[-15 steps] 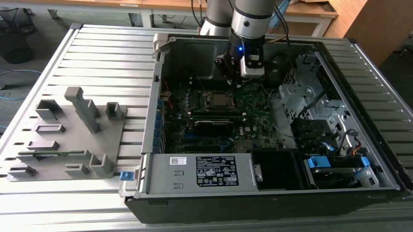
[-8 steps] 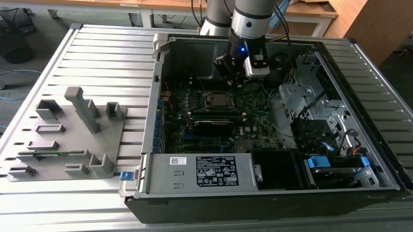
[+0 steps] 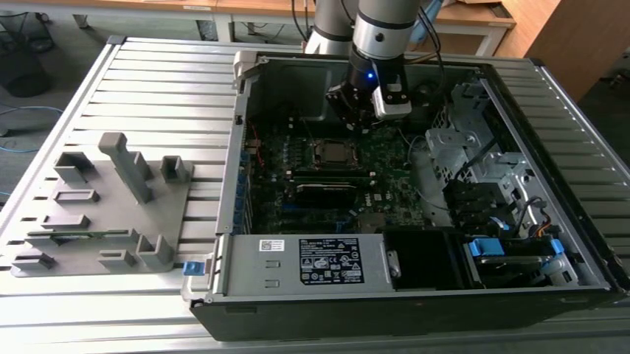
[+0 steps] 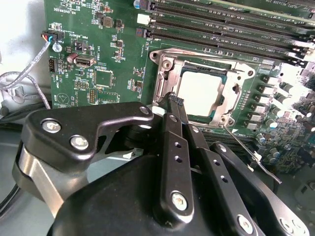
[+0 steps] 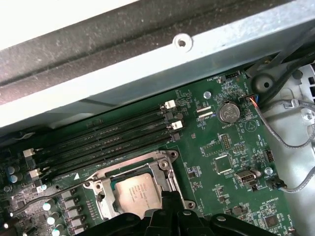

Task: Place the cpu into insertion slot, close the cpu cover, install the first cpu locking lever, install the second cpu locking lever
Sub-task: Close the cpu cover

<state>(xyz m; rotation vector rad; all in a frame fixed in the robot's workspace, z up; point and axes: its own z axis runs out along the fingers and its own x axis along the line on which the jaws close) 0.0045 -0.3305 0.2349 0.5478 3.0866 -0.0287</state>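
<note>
Clenched tip to tip at the fingers, with nothing visibly held between them. Poised right at the edge of the cpu cover, touching it or barely apart; cannot tell which from either wrist view. Just past the tips, find the cpu lying flat in the insertion slot, pale metal top showing through the cover's square cut-out, so chip seated and frame down by the look of it. Beside the socket, note a thin locking lever slanting free, apparently unlatched. Farther out, pick up the long black memory slots, a coin cell battery and the green motherboard under it all. In the exterior view, hanging over the board with the socket at about seven o'clock of the wrist, inside the open computer case; at nine o'clock of the case, spot a grey parts fixture on the slatted table. Could slip off so thin a lever wire and rake the small parts on the board, given such narrow tips. Could also cock the cover or nudge the chip on its contacts by pressing off-centre. Would judge the free lever liable to spring back if let go before hooking.
</note>
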